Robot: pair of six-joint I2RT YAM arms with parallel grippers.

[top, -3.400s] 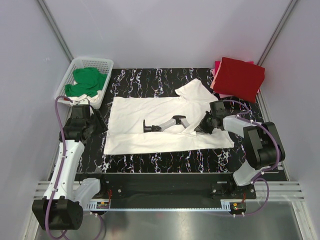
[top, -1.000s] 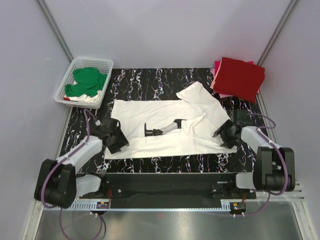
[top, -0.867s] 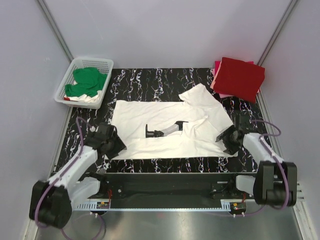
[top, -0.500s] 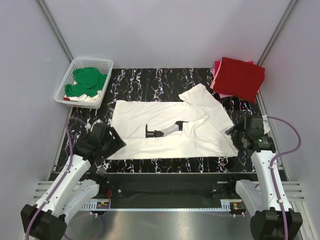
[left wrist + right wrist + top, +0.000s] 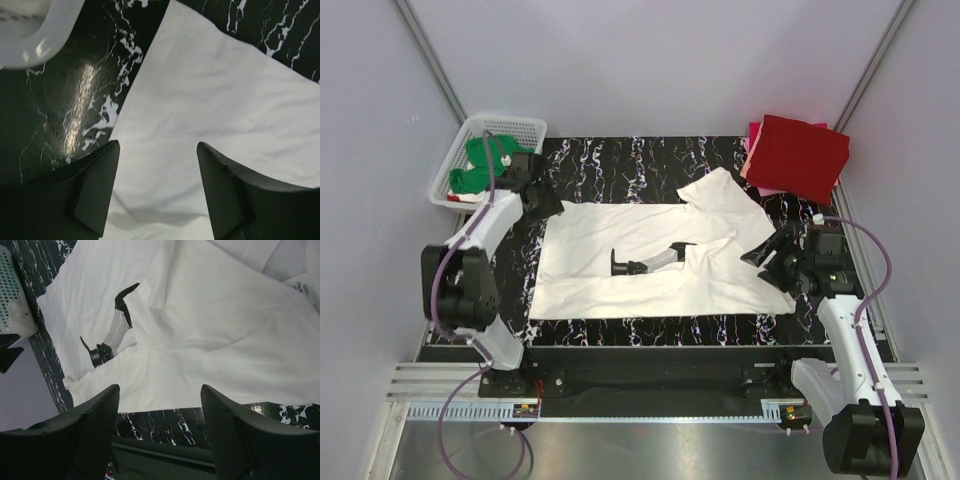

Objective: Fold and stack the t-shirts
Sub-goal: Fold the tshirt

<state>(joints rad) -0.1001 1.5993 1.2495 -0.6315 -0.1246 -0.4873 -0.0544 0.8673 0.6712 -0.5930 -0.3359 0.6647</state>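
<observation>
From the top view, saw the white t-shirt (image 5: 650,290) spread flat across the middle of the bench (image 5: 620,155), hem toward the left edge, collar toward the right edge, black robot-arm print (image 5: 645,260) facing up. Noted one sleeve (image 5: 720,190) splayed toward the far edge and a flap of cloth lying over the print's right end. Found the left arm (image 5: 492,222) reaching along the left edge, with the left jaws above the shirt's far left corner, just beside the basket (image 5: 510,125) in the far left corner of the bench. Spotted a green t-shirt (image 5: 472,178) bunched in that basket. Made out a folded red t-shirt (image 5: 800,155) in the far right corner, stacked on a pink t-shirt (image 5: 752,135) showing only at its edge. Placed the right arm (image 5: 845,325) along the right edge, right jaws above the shirt's right end.

From the left wrist view, saw the left jaws spread wide, holding nothing, one finger (image 5: 92,192) over bare bench at the cloth's edge, the other over the white cloth. Could not tell whether either touched down. Caught a rounded corner of the basket at the upper left.

From the right wrist view, saw the right jaws likewise wide and empty, raised clear of the shirt, with the print, the neck label (image 5: 304,287) and a strip of bare bench by the near edge below
</observation>
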